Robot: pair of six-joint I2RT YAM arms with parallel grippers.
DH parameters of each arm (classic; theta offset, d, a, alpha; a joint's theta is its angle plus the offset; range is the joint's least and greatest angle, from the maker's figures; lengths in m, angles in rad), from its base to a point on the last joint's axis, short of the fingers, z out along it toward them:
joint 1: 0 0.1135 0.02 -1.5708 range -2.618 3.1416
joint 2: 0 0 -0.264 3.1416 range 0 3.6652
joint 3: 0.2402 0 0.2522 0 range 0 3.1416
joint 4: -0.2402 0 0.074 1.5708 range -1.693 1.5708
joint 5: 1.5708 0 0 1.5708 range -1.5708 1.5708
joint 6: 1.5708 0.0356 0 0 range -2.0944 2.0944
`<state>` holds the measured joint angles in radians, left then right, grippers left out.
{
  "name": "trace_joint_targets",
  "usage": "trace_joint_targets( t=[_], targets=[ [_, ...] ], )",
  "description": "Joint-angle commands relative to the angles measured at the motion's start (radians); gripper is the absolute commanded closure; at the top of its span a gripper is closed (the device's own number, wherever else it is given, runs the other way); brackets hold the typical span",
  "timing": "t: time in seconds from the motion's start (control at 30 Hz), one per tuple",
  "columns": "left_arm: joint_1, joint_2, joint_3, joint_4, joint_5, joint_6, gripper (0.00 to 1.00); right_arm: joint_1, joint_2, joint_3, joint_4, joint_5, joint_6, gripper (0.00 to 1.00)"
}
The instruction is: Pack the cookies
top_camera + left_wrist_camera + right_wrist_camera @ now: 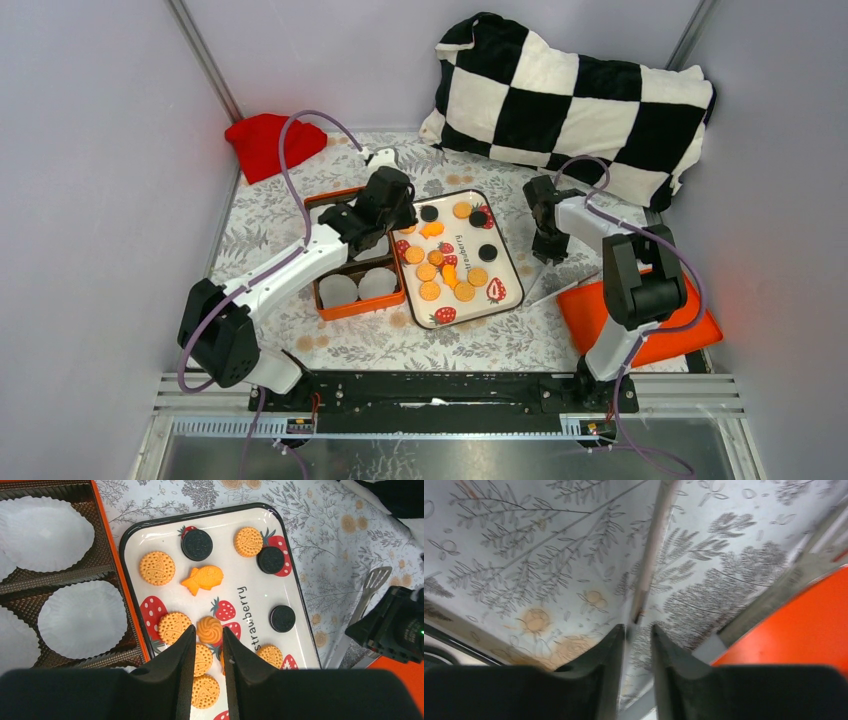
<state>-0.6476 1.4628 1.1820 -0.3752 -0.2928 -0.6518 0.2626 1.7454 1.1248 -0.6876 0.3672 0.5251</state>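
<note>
1. Task items. The cookies (157, 568) are small discs, mostly golden-orange with stamped faces. Three are black sandwich type, one is a piped swirl (209, 630) and two are fish-shaped (202, 578). All lie loose and flat on the strawberry-print tray (505, 262).

2. Left gripper (207, 632). It hovers over the tray's far-left part with its fingers set to a narrow gap and nothing between them.
- In the left wrist view the swirl sits at 12 o'clock, just beyond the tips.
- A golden disc lies at 10 o'clock and two more show through the gap.
- The black cookies lie from 12 to 2 o'clock, farther off.
- The orange box (121, 587) with white paper cups (82, 619) lies at 9 o'clock.

3. Right gripper (638, 630). It is low over the floral cloth (524, 555). In the top view the tray is at 9 o'clock from it, apart. A thin metal spatula (374, 580) handle runs up to the narrow finger gap. It cannot be determined whether the handle is clamped.

4. Limits. The left fingers cover part of the lower cookies. The right wrist view is blurred, and an orange surface (804, 625) is cut off at 3 o'clock.
</note>
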Motion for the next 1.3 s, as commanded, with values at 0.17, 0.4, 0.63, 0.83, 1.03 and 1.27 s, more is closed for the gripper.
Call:
trace_joint_targets(
  t=[0.17, 0.4, 0.63, 0.83, 1.03, 1.27],
  targets=[
    [0.0, 0.004, -0.017, 0.04, 0.027, 0.014, 0.69, 0.001, 0.172, 0.171, -0.015, -0.021, -0.058, 1.0],
    [0.0, 0.006, -0.016, 0.032, 0.01, 0.008, 0.69, 0.001, 0.172, 0.327, -0.069, -0.083, -0.182, 1.0],
    [0.001, 0.047, 0.008, 0.031, 0.032, -0.019, 0.69, 0.001, 0.17, 0.414, -0.049, -0.377, -0.371, 0.99],
    [-0.001, 0.055, 0.012, 0.028, 0.025, -0.032, 0.69, -0.003, 0.325, 0.542, -0.149, -0.538, -0.475, 0.97],
    [-0.001, 0.07, 0.018, 0.026, 0.016, -0.035, 0.69, -0.009, 0.445, 0.663, -0.242, -0.474, -0.497, 0.93],
    [-0.001, 0.101, 0.022, 0.032, 0.021, -0.037, 0.7, -0.021, 0.452, 0.716, -0.241, -0.398, -0.495, 0.46]
  ],
)
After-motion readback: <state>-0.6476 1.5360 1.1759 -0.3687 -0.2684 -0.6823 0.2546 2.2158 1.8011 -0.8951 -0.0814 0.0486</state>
